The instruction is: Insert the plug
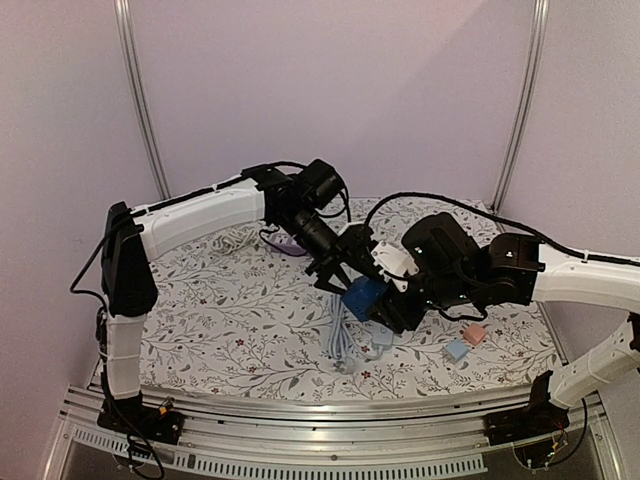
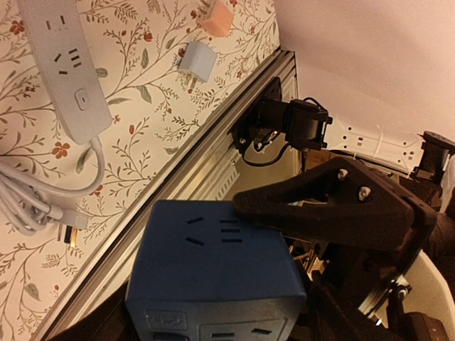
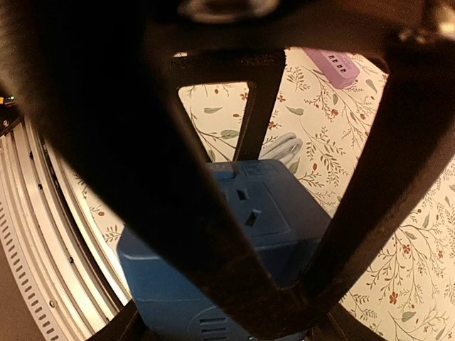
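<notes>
Aluminium rail (image 1: pixel 300 415) runs along the bottom of the top view, with the arm bases at its lower left and lower right. Just above it lies the flower-print cloth (image 1: pixel 230 310). Nearest on the cloth, low and centre, is a white power strip (image 1: pixel 347 340), its bundled cable (image 2: pixel 28 192) looped at one end. To the right of the strip sit two small loose adapters, a pale blue plug (image 1: pixel 457 350) and a pink plug (image 1: pixel 474 335). They lie just beside each other, apart from both arms and held by neither.

Above the strip, at mid-frame, a blue socket cube (image 1: pixel 363 297) is held off the cloth between the two arms. The left gripper (image 1: pixel 338 272) reaches it from the upper left. In its wrist view the cube fills the lower centre, but the jaws are open, not clamped on it. A black triangular finger (image 2: pixel 334 206) also lies against the cube's upper right edge. The right gripper (image 1: pixel 397 305) presses in from the right. Its own view shows the cube's three-pin face through dark finger frames, but I cannot tell whether those jaws are closed on it.

Farther back, upper centre, a purple strip (image 3: pixel 334 64) lies on the cloth.
</notes>
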